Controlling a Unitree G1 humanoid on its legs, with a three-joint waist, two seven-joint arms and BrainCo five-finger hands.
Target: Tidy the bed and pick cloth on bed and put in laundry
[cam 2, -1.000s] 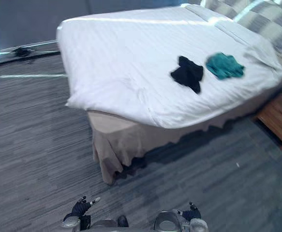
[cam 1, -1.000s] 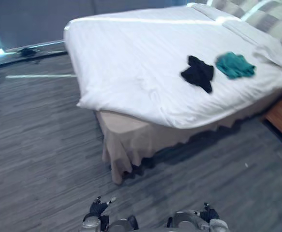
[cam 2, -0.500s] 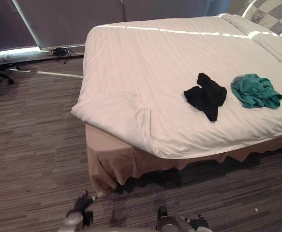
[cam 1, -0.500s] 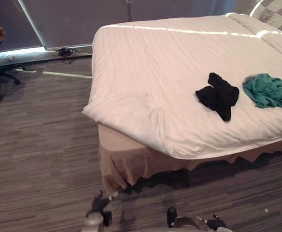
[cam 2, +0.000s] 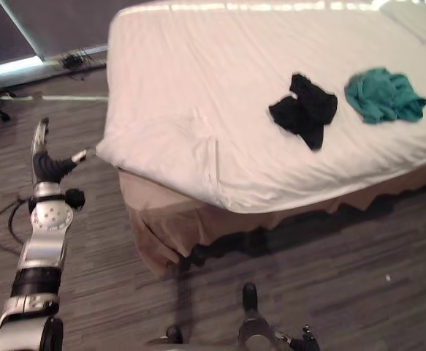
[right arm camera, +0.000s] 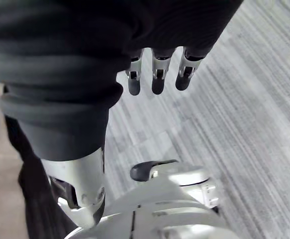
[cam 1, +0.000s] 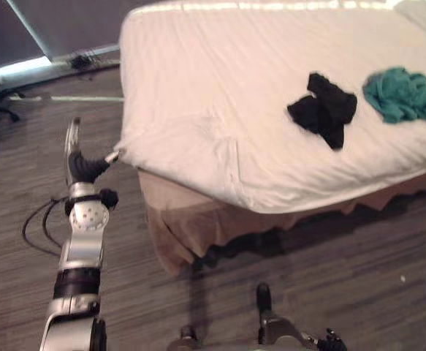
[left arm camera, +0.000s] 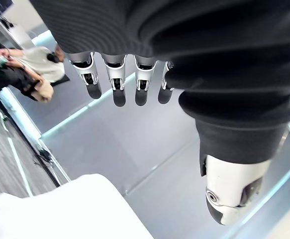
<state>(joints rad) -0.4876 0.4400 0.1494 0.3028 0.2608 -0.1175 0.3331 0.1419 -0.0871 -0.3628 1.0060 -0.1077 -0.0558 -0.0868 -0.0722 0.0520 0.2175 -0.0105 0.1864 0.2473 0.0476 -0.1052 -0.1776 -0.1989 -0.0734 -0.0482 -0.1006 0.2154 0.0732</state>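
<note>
Left eye view: black cloth (cam 1: 324, 110) far from hand (cam 1: 81, 165).

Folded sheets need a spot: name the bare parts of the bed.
Bare: the bed from its near left corner to the black cloth, and the far strip beyond it. Crowded: the right, where the teal cloth lies beside it.

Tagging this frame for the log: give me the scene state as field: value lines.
bed: white cover, creased at its near-left corner
black cloth: crumpled on the bed, apart from the teal cloth
teal cloth: crumpled on the bed, to the black cloth's right
left robot hand: open, up beside the bed's near-left corner, holding nothing
right robot hand: open, low over the floor, holding nothing
task state: both cloths not yet picked up
</note>
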